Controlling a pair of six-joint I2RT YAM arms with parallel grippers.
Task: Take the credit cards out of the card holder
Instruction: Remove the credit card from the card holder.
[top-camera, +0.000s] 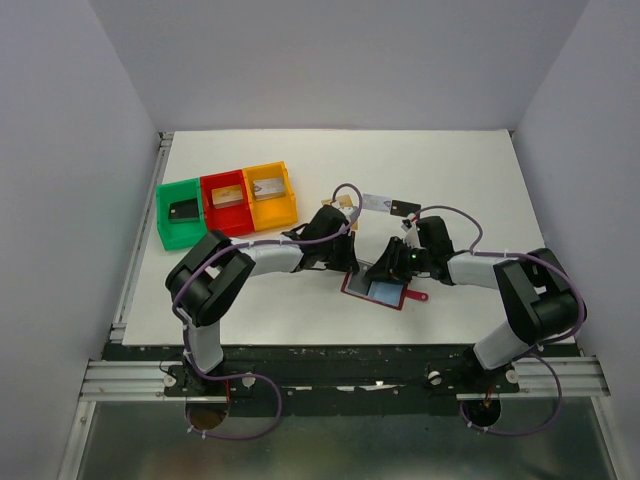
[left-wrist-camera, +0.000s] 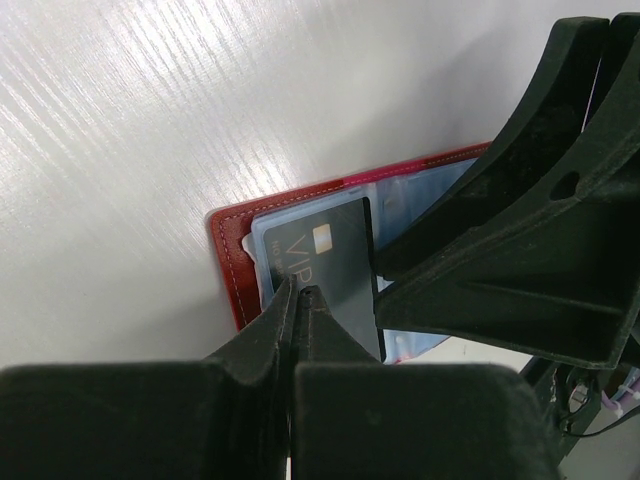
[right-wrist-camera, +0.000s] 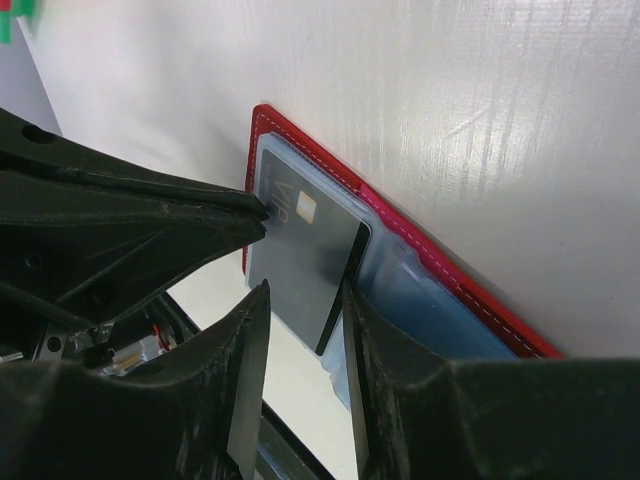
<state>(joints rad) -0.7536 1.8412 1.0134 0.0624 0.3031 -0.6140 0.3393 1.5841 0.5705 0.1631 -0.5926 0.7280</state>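
Observation:
The dark red card holder (top-camera: 349, 287) lies open on the table, blue lining up, also in the left wrist view (left-wrist-camera: 235, 262) and right wrist view (right-wrist-camera: 440, 268). A black credit card (left-wrist-camera: 335, 260) sticks partway out of its pocket and shows from the right wrist too (right-wrist-camera: 305, 262). My left gripper (left-wrist-camera: 300, 293) is shut, its tips pressing on that card. My right gripper (right-wrist-camera: 305, 300) is open, its fingers astride the card's free end, one finger (right-wrist-camera: 385, 330) on the blue lining (top-camera: 386, 266). Other cards lie in the bins and a pale card (top-camera: 377, 202), a black card and a gold-coloured card behind the arms.
Green bin (top-camera: 166, 225), red bin (top-camera: 211, 217) and orange bin (top-camera: 290, 205) stand in a row at the back left, each with a card inside. The wallet's red snap tab (top-camera: 418, 296) points right. The two grippers are close together over the wallet.

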